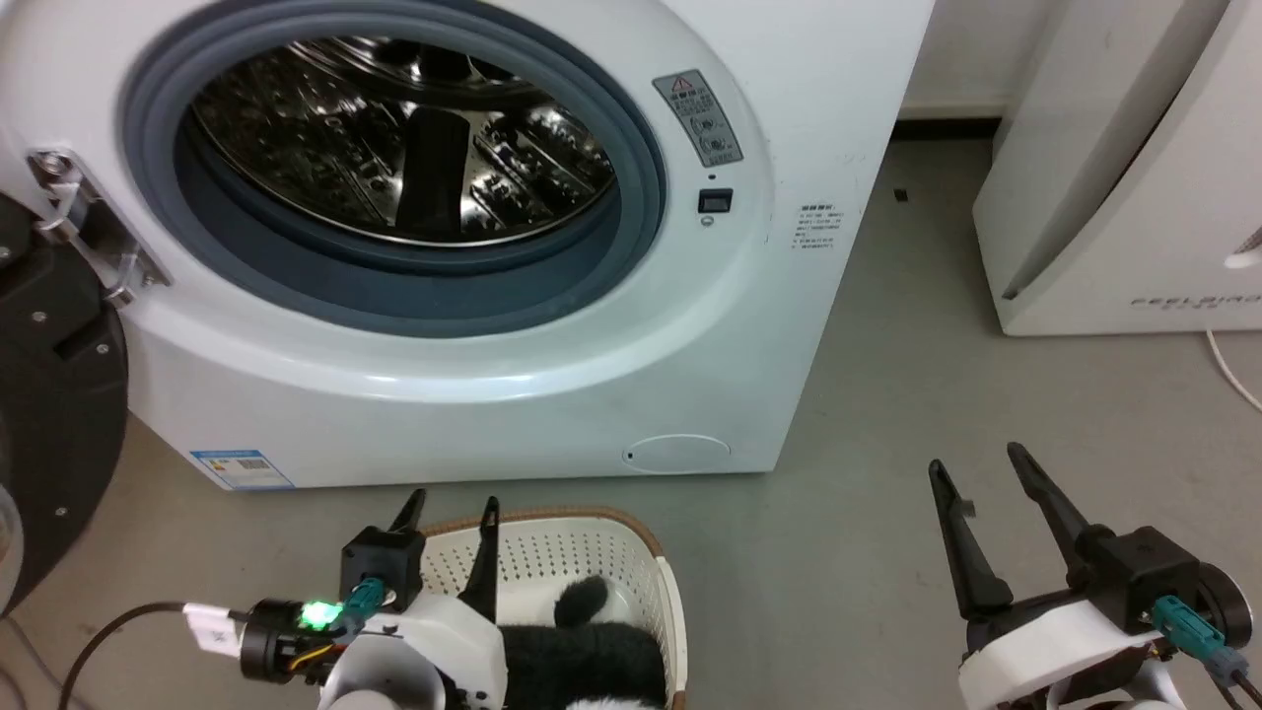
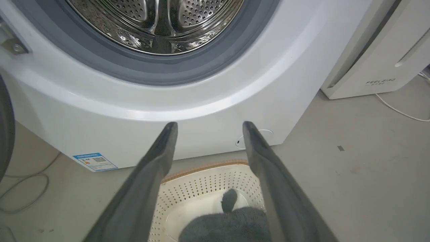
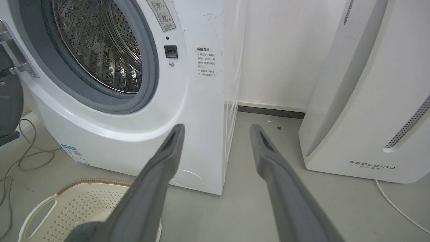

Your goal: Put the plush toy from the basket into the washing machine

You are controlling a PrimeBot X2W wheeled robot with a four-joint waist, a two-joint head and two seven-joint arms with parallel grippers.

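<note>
The task looks barely begun: the black-and-white plush toy lies in the cream basket at the bottom centre of the head view. The basket sits on the floor just in front of the washing machine, whose door stands open at the left edge and whose steel drum looks empty. The left jaws hover spread apart over the basket, holding nothing, and the right jaws at the lower right are also parted and empty, so grasping, lifting and loading are all left to do.

Fluffy plush toy; perforated plastic basket; shiny steel drum
</note>
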